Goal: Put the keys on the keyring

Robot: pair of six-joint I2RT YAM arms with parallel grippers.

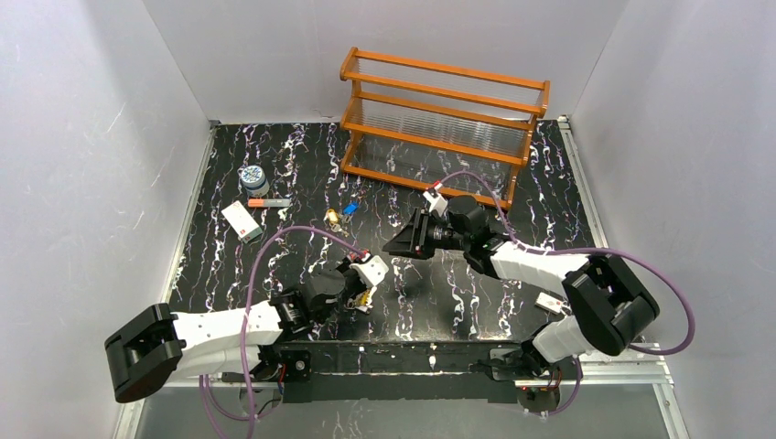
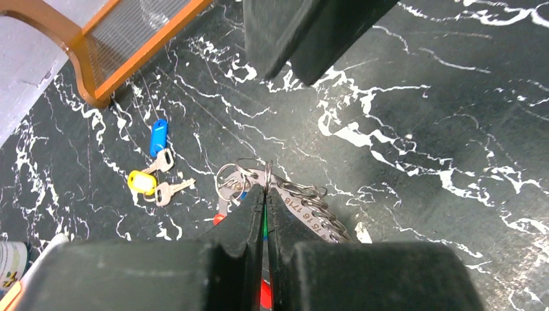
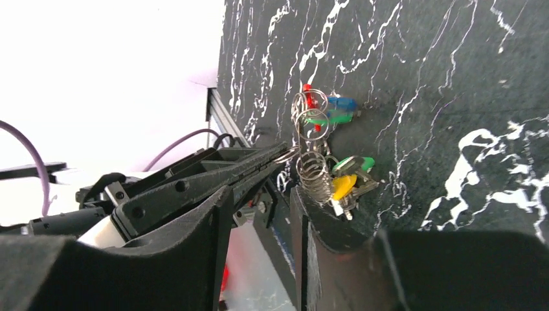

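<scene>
Several keys (image 3: 342,173) with green, blue, yellow and red heads already hang on the keyring (image 3: 309,107), which is off the desk (image 1: 274,146) near its front edge, just left of the middle. The left jaws are pressed together, pinching the thin ring at their very tips. In the left wrist view the keyring (image 2: 241,175) stands almost edge-on above the fingertips (image 2: 246,220), and a coiled wire part of the bunch trails off toward 4 o'clock. In the right wrist view the long axis of the bunch runs from 12 to 6 o'clock: rings at the top, a coil below them, and the coloured heads fanning out toward 3 o'clock.

The right jaws are spread, with nothing seen gripped between them. In the top view they sit at about 1 o'clock from the held bunch and point toward it.

Two loose keys (image 2: 155,170) lie flat on the desk at about 11 o'clock from the bunch in the top view. In the left wrist view the blue-headed one lies roughly 12 to 6 with its head at 12. The yellow-headed one lies roughly 9 to 3 with its head at 9.

Farther out toward 10 o'clock lie a small white box (image 1: 241,221) and an orange-tipped stick (image 1: 268,202). Beyond them stands a round patterned jar (image 1: 253,176), and what it holds cannot be told. A wooden rack (image 1: 445,69) with clear shelves stands along the back at 12 to 1 o'clock.
</scene>
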